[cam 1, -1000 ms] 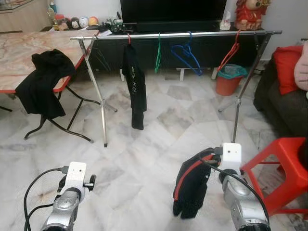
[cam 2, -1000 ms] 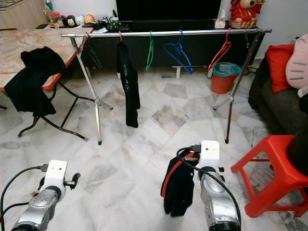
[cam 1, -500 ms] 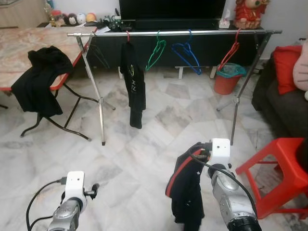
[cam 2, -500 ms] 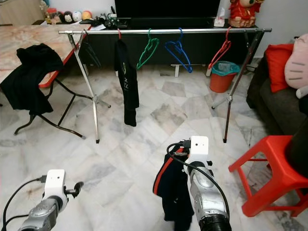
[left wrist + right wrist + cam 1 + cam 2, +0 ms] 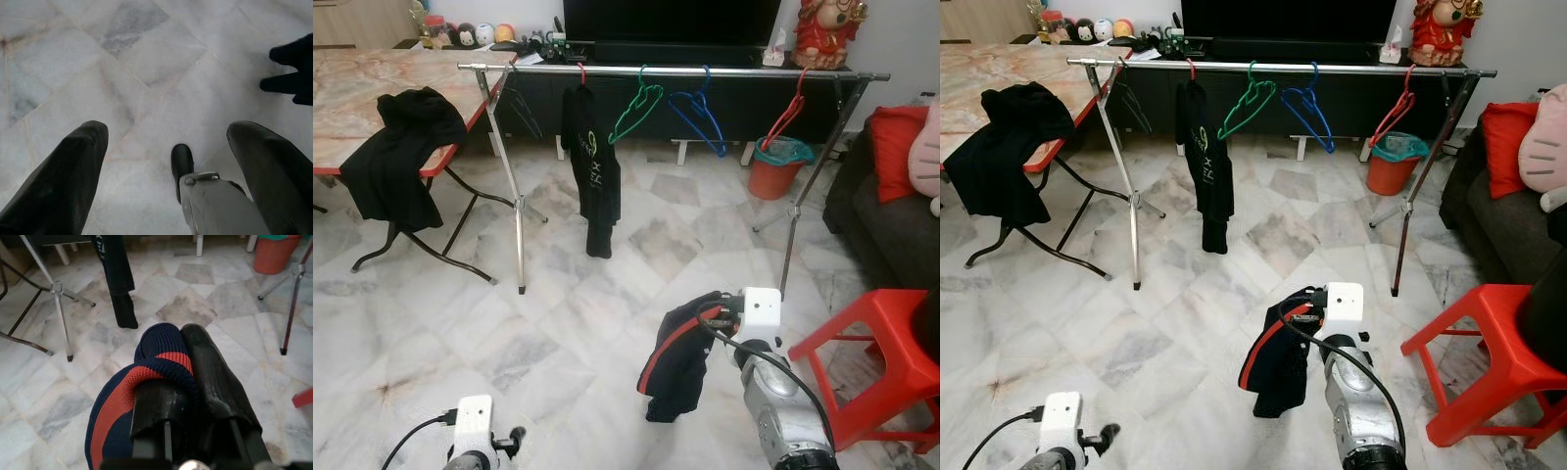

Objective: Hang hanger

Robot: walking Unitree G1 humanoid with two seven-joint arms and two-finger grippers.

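The right pincer (image 5: 195, 382) is clamped on a dark navy garment with a red band (image 5: 677, 352), holding it low over the marble floor (image 5: 558, 323), well short of the clothes rail (image 5: 705, 71). On that rail hang a red hanger carrying a black garment (image 5: 592, 166), a green hanger (image 5: 634, 103), a blue hanger (image 5: 697, 116) and another red hanger (image 5: 785, 113) (all empty but the first). The left pincer (image 5: 171, 147) hangs low over the floor, fingers (image 5: 63, 181) apart. More black clothing (image 5: 386, 152) drapes over the counter (image 5: 372, 88) to the left.
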